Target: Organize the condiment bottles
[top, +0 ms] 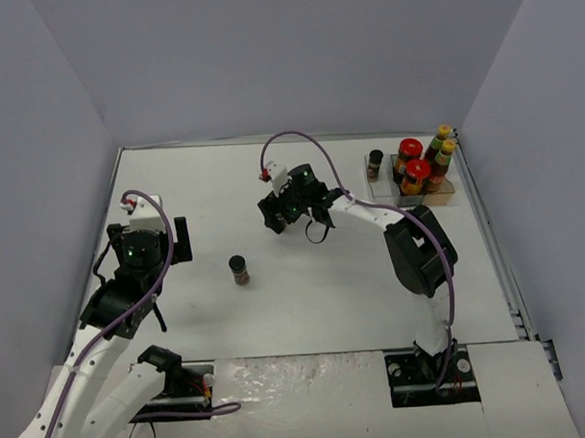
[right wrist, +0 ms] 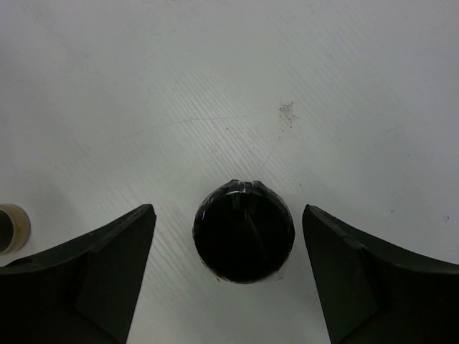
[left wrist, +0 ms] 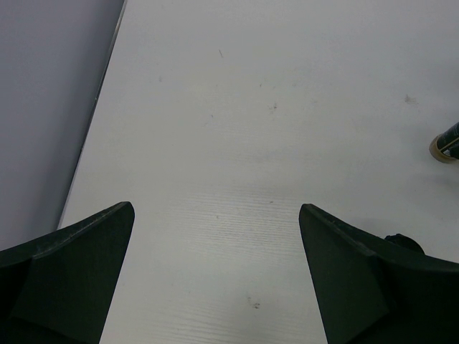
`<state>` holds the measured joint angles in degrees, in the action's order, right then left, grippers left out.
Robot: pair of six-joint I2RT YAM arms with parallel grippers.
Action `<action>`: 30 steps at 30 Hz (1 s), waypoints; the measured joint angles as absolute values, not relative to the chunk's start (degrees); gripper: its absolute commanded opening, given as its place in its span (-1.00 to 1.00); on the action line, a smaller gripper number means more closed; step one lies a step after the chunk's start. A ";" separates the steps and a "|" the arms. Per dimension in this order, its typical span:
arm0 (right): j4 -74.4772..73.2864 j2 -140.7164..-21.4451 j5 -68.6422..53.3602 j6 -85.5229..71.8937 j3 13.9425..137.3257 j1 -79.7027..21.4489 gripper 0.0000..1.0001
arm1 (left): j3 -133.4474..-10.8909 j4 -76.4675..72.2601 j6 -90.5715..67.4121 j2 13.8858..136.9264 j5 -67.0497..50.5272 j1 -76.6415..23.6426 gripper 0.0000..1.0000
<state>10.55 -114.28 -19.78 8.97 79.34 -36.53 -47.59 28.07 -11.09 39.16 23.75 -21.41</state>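
White counter (top: 324,304), faintly scuffed. One small black-capped jar (top: 238,269) stands upright left of centre. A second black-capped jar (right wrist: 244,229) stands farther back, near the middle. A plastic tray (top: 445,196) sits in the far right corner.

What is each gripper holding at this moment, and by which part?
Nothing is held. The right gripper stands open around a black-capped jar, with a gap on each side of its cap. The left gripper is open and empty.
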 measured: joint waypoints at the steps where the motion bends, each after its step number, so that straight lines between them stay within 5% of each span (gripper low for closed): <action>1: 10.46 -114.39 -19.72 9.08 79.39 -36.53 0.33 | -47.59 28.06 -11.09 39.16 23.75 -21.41 0.94; 6: 10.48 -114.41 -18.61 9.56 79.53 -36.53 -0.63 | -47.59 28.05 -11.09 39.16 23.75 -21.41 0.94; 10: 10.57 -114.06 -16.19 9.77 79.40 -36.48 -0.99 | -47.59 28.08 -11.09 39.15 23.75 -21.41 0.94; 16: 9.94 -109.11 -12.37 9.86 76.26 -33.88 -1.00 | -47.59 28.05 -11.09 39.09 23.65 -21.41 0.94; 30: 11.67 -98.51 0.37 2.72 74.41 -9.96 -1.00 | -47.59 28.05 -11.09 39.05 23.38 -21.41 0.94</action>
